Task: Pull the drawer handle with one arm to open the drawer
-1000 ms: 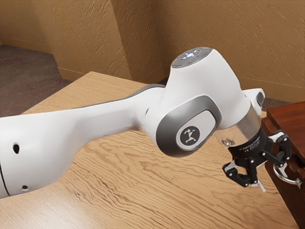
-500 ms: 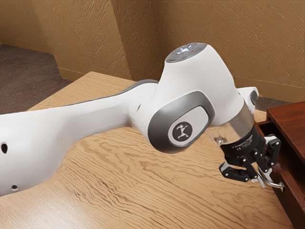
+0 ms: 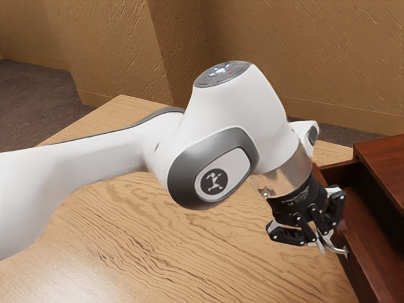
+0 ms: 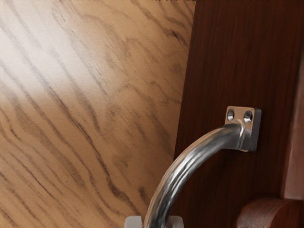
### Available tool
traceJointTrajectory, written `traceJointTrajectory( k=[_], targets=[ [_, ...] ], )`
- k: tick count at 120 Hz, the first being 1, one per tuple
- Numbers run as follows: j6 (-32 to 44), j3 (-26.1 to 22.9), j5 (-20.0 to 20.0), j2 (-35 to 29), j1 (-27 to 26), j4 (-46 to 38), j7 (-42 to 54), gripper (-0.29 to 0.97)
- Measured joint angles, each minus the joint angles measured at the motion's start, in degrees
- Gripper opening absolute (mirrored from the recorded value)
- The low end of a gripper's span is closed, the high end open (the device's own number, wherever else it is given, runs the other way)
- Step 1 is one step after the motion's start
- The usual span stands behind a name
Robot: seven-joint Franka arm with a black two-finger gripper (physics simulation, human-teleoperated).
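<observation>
The wooden table (image 3: 126,252) carries everything, and the dark cabinet (image 3: 385,164) at its far corner is my reference. The arm (image 3: 233,145) stretches across the table toward the cabinet, with its wrist angled down at the cabinet's front. The drawer (image 3: 338,170) stands partly out of the cabinet, its side wall and hollow showing, so I judge the pull under way but not finished.

The gripper (image 3: 322,235) sits just in front of the drawer, clenched on the drawer handle (image 4: 199,152). In the wrist view the white pads (image 4: 134,221) press the metal bar from both sides, near the middle of its curve.

My worry is the round, polished bar. If I pull at an angle to the cabinet's rails, the pads could slide along the curve toward the mounting plate (image 4: 243,126) or slip off. A skewed pull could also jam the drawer in the cabinet.
</observation>
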Motion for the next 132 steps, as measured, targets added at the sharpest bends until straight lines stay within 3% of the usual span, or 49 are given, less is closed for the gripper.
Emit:
traceJointTrajectory(
  k=[132],
  targets=[
    [0.45,2.25,-2.15,-12.80,1.08,-13.69,-0.03,-0.11]
  ],
)
